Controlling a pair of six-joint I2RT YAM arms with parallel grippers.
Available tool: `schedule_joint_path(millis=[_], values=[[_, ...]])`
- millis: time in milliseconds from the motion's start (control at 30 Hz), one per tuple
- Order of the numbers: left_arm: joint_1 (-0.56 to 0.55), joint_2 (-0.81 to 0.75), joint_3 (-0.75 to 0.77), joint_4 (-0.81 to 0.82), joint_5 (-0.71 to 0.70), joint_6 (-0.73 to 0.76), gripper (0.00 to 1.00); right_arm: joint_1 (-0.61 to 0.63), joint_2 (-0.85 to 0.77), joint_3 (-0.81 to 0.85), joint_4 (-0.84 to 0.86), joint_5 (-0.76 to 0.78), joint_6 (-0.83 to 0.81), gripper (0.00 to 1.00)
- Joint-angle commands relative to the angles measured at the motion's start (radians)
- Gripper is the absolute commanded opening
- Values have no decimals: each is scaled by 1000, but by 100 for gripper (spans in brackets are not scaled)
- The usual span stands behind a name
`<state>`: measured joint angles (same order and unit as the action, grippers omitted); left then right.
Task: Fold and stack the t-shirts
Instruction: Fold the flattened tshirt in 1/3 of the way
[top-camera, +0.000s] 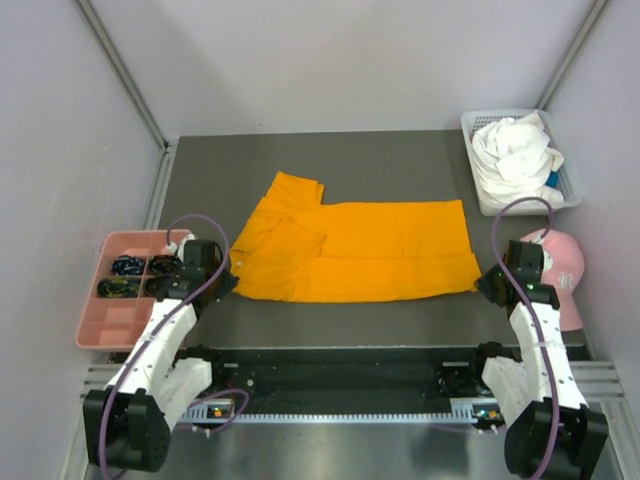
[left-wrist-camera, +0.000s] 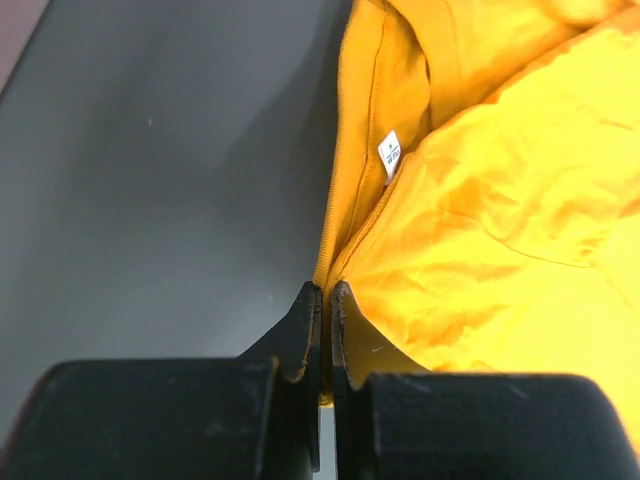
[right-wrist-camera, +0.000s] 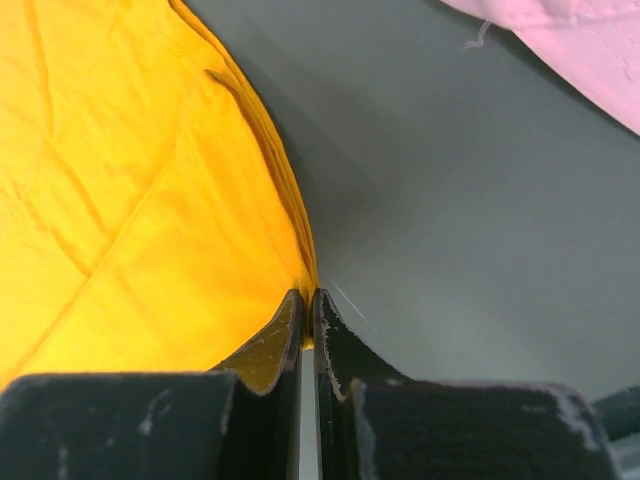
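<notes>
The orange t-shirt (top-camera: 360, 250) lies folded lengthwise on the dark table, collar end to the left. My left gripper (top-camera: 228, 281) is shut on its near left edge; in the left wrist view (left-wrist-camera: 326, 292) the jaws pinch the fabric by the collar, where a white label (left-wrist-camera: 389, 156) shows. My right gripper (top-camera: 482, 282) is shut on the shirt's near right corner, seen in the right wrist view (right-wrist-camera: 308, 298) with the orange cloth (right-wrist-camera: 130, 200) between the jaws. The white t-shirt (top-camera: 514, 158) lies crumpled in a white basket (top-camera: 475, 125) at the back right.
A pink tray (top-camera: 100, 322) with small dark items stands at the left beside my left arm. A pink baseball cap (top-camera: 562, 272) lies at the right beside my right arm, also in the right wrist view (right-wrist-camera: 580, 45). Grey walls enclose the table.
</notes>
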<state>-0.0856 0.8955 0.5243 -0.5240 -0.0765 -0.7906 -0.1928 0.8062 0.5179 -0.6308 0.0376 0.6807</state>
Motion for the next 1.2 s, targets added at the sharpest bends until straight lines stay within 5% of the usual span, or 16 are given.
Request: schedule_joint_path(millis=[0,267,567,700,867,900,1167], values=[[0,-66,-4,-77,40,-41,0,-10,-67,16,-55,38,43,0],[0,-107,5,-111,1,-81,0,-8,-65,-1,-43,28,63,1],[0,-205,14,-171,-107,-159,4,-10,-68,16,-35,61,77,29],[0,-234,17,-174,-117,-167,24,-8,-64,25,-26,70,76,33],[0,-237,31,-197,-118,-168,77,-8,-52,34,-9,70,72,34],[0,-240,36,-205,-120,-170,94,-10,-52,36,-7,68,72,34],[0,-253,86,-109,-170,-107,99,-8,-33,30,48,44,1,38]])
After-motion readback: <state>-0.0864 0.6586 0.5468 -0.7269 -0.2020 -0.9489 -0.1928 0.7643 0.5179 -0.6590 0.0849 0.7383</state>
